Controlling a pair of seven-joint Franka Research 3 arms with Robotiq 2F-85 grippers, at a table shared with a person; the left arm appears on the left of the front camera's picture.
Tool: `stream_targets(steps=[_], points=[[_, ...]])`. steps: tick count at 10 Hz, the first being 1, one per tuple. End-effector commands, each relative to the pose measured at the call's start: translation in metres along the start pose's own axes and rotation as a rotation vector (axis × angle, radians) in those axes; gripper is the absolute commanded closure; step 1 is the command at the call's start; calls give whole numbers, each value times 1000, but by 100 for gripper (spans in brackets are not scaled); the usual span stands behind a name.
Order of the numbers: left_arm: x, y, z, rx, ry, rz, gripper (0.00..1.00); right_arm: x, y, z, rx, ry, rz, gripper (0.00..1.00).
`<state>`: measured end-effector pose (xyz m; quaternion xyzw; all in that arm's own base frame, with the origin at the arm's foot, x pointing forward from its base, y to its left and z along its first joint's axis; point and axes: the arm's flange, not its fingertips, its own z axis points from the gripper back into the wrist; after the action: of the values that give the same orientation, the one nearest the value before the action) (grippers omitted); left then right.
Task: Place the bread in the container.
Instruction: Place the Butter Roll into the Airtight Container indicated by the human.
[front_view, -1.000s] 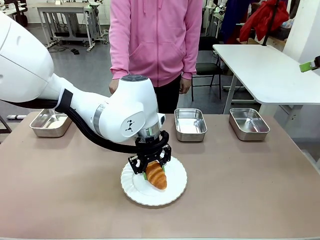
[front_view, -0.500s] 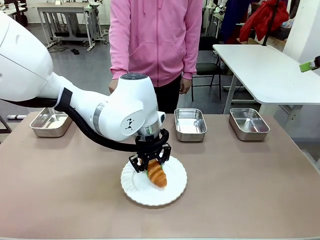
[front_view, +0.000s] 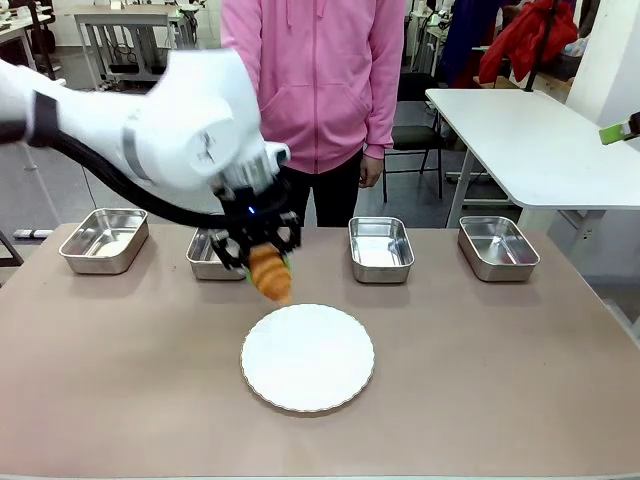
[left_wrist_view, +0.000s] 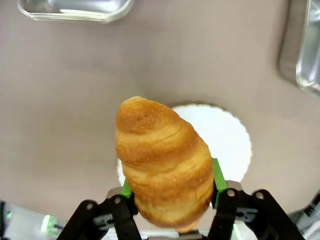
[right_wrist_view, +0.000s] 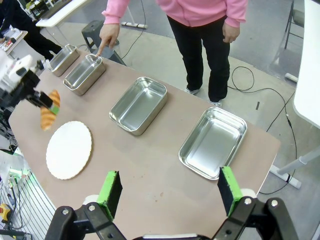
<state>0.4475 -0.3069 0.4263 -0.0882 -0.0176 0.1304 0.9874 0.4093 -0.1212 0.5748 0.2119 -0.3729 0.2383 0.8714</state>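
Observation:
My left gripper (front_view: 263, 262) is shut on the bread (front_view: 273, 283), a golden-brown croissant hanging nose-down above the table. It is held just in front of the second steel container (front_view: 205, 260) from the left. In the left wrist view the bread (left_wrist_view: 162, 160) sits clamped between the green pads (left_wrist_view: 218, 176), with the gripper (left_wrist_view: 171, 186) high over the white plate (left_wrist_view: 227, 135). In the right wrist view a person's finger (right_wrist_view: 101, 48) points at that same container (right_wrist_view: 84, 75), and the bread (right_wrist_view: 48, 116) hangs in front of it. My right gripper (right_wrist_view: 169, 192) is open and holds nothing.
A round white plate (front_view: 307, 358) lies bare at the table's middle. Other steel pans stand along the far edge at the left (front_view: 103, 240), middle right (front_view: 380, 249) and far right (front_view: 497, 247). A person in pink (front_view: 312, 80) stands behind the table.
My left gripper has lifted the bread off the plate and carried it up and to the left, toward the far row of pans. The plate is now bare.

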Motion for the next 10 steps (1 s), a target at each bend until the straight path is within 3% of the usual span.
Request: stream_targets(steps=[1,5,7,8,10], points=[[34,20,30,-38,43,-88,36,1,-1,0,18,-26,6,0],[99,58,63,3,31,-299,36,1,-1,0,18,-26,6,0],[95,46,53,-50,48,-406,36,1,-1,0,18,-26,6,0],[99,61,61,-8,21,-282,36,1,-1,0,18,-26,6,0],[101,55,53,-13,32,-343,36,1,-1,0,18,-26,6,0]])
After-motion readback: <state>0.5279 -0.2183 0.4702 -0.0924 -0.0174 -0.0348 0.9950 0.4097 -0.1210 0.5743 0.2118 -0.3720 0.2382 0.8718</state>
